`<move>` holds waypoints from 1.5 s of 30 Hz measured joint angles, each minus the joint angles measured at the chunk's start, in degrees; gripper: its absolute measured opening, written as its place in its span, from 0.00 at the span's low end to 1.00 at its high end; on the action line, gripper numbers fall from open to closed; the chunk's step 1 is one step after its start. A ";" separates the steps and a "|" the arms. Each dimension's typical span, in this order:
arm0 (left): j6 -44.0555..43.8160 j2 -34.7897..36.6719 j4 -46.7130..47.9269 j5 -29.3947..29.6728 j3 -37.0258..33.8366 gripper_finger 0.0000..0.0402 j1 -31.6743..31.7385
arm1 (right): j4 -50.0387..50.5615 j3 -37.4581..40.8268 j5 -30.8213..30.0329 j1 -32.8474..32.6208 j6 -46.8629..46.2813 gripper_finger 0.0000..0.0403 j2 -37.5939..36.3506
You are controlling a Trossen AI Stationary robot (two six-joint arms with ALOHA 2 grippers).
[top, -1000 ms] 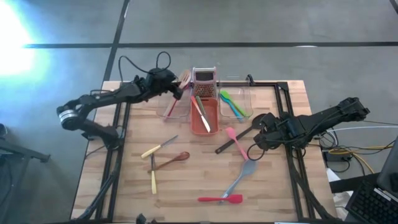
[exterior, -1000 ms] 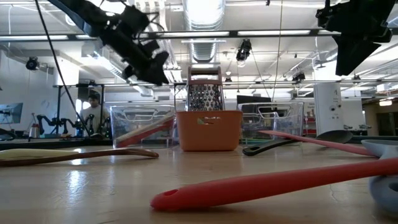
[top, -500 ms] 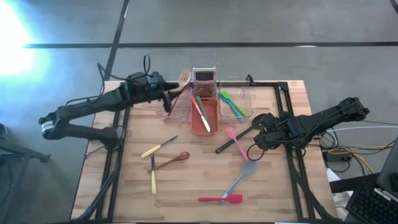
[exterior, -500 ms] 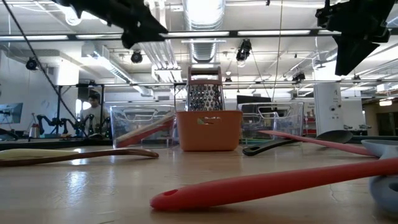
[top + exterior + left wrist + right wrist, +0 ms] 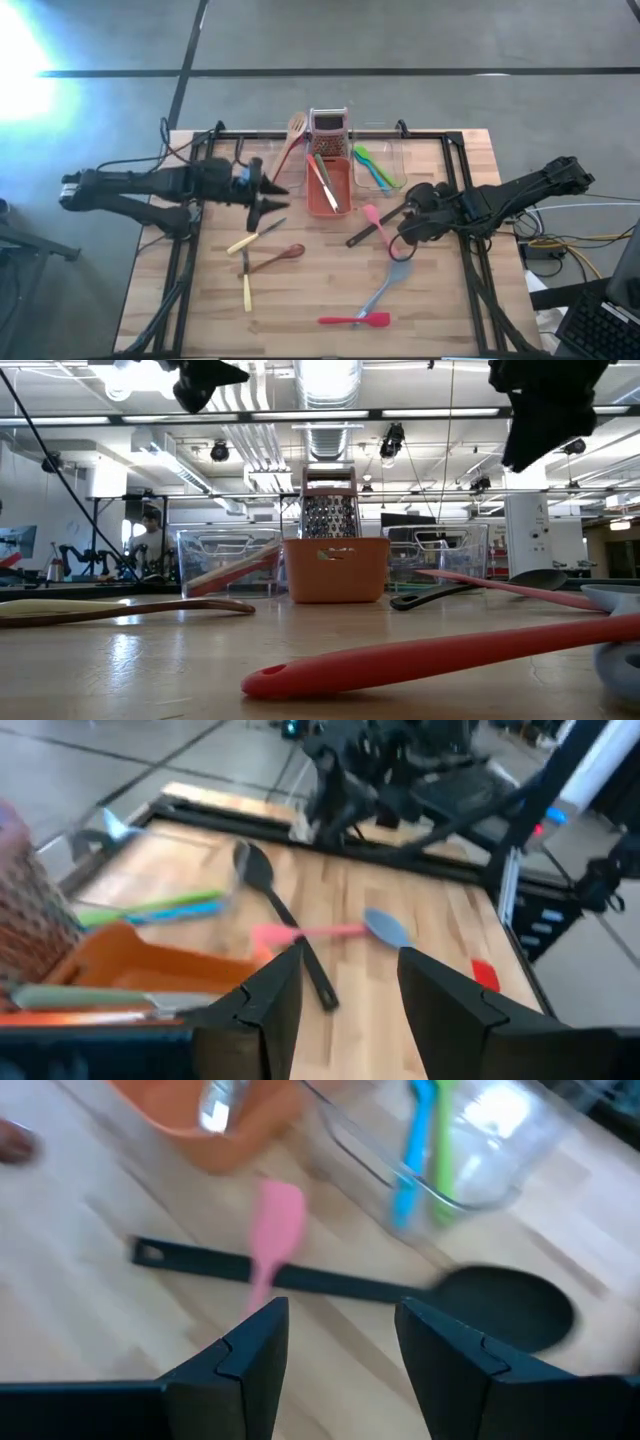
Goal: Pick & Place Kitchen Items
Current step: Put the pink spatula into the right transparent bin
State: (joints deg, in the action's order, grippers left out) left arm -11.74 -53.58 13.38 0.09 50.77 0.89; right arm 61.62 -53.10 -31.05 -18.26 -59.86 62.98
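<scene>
**Wooden tabletop: both grippers empty, utensils being left scattered**

Wooden table (image 5: 440,300) is being occupied by loose kitchen items: pink spatula (image 5: 379,229) crossing black ladle (image 5: 383,222). Right gripper (image 5: 408,232) is being held apart, empty, above them; left gripper (image 5: 272,197) likewise apart, empty. Risk: both crossed handles being pinched together.

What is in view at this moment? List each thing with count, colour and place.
Orange tub: one, table's far middle, holding a knife.
Grater: one, metal, behind the orange tub.
Clear tubs: two, flanking the orange tub; the right one holds green and blue utensils, the left one a wooden spoon.
Black ladle: one, right of the tub, crossed by a pink spatula.
Grey-blue spatula: one, near right.
Red spatula: one, near edge.
Yellow-handled knives: two, left of centre.
Brown spoon: one, beside them.
Left claw: open, empty, above the table's left.
Right claw: open, empty, over the ladle.
</scene>
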 joint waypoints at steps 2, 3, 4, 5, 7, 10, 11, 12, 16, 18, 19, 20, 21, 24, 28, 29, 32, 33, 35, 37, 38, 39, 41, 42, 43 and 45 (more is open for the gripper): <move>-0.73 -0.29 -0.11 2.93 -1.51 0.42 -3.12 | -3.24 0.00 -0.06 -0.25 1.15 0.44 0.00; -1.15 -0.42 -0.07 4.51 -2.54 0.42 -4.50 | -5.06 0.05 -0.08 -0.36 1.67 0.44 0.03; -1.86 -0.54 -0.08 6.68 -3.61 0.42 -5.93 | -6.86 0.09 -0.09 -0.54 2.26 0.44 0.33; -2.99 -0.62 -0.41 8.94 -4.85 0.42 -7.36 | -8.43 0.09 -0.09 -0.74 2.98 0.44 0.66; -4.70 -0.81 -2.54 14.53 -7.94 0.42 -9.80 | -10.45 0.18 0.00 -1.41 3.69 0.44 1.60; -6.83 -0.81 -7.47 18.36 -12.66 0.42 -12.47 | -11.82 0.20 0.00 -1.79 3.25 0.44 4.00; -7.16 -0.81 -9.65 18.40 -14.07 0.42 -12.96 | -11.71 0.26 0.02 -1.77 2.94 0.44 5.20; -7.46 -0.81 -11.96 18.36 -15.34 0.42 -13.34 | -11.74 0.26 0.03 -1.77 2.58 0.44 6.44; -7.22 -0.69 -19.38 18.34 -18.82 0.42 -13.52 | -12.37 0.26 1.12 -1.75 0.28 0.44 12.09; -6.51 -0.61 -20.10 18.35 -19.30 0.42 -13.49 | -12.52 0.26 1.43 -1.77 -0.88 0.44 15.16; -6.15 -0.59 -20.23 18.32 -19.30 0.42 -13.49 | -12.55 0.26 1.59 -1.77 -1.57 0.44 16.57; -5.89 -0.54 -20.32 18.32 -19.30 0.42 -13.49 | -12.58 0.26 1.82 -1.76 -2.45 0.44 17.99; -5.79 -0.49 -20.39 18.30 -19.30 0.42 -13.49 | -12.61 0.26 2.13 -1.75 -3.29 0.44 19.24; -5.71 -0.46 -20.35 17.86 -19.24 0.42 -13.49 | -12.93 0.26 2.66 -1.73 -5.54 0.44 23.12; -5.67 -0.39 -20.33 17.54 -19.24 0.42 -13.49 | -13.05 0.26 3.71 -1.69 -8.93 0.44 26.58; -5.67 -0.38 -20.29 17.53 -19.24 0.42 -13.49 | -13.12 0.26 4.33 -1.53 -9.62 0.44 27.09; -5.65 -0.40 -20.30 17.53 -19.24 0.42 -13.49 | -14.16 0.26 5.19 -1.38 -10.16 0.44 28.17; -5.65 -0.38 -20.26 17.53 -19.24 0.42 -13.49 | -14.82 0.26 5.35 -1.25 -9.99 0.44 28.41; -5.61 -0.38 -20.30 17.53 -19.22 0.42 -13.49 | -16.66 0.26 6.10 -0.76 -8.77 0.44 28.71; -5.54 -0.38 -20.28 17.54 -19.23 0.42 -13.49 | -17.83 0.28 7.33 -0.08 -6.76 0.44 28.74; -5.54 -0.38 -20.28 17.54 -19.22 0.42 -13.49 | -18.38 0.28 7.71 0.31 -5.88 0.44 28.73; -5.52 -0.38 -20.26 17.56 -19.22 0.42 -13.49 | -18.87 0.28 7.87 0.69 -5.06 0.44 28.73; -5.53 -0.38 -20.26 17.53 -19.22 0.42 -13.49 | -18.65 0.43 8.30 1.48 -3.87 0.44 28.53; -5.53 -0.39 -20.26 17.55 -19.22 0.42 -13.49 | -18.56 0.47 8.50 1.91 -3.49 0.44 28.43; -5.53 -0.40 -20.25 17.54 -19.22 0.42 -13.49 | -18.75 0.55 8.82 2.33 -3.24 0.44 28.33; -5.54 -0.38 -20.08 17.49 -19.22 0.42 -13.49 | -18.78 1.10 10.47 3.25 -3.08 0.44 28.26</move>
State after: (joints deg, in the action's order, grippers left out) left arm -17.28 -53.96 -6.70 17.59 31.55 -12.60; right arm 42.84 -52.00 -20.58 -15.01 -62.94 91.24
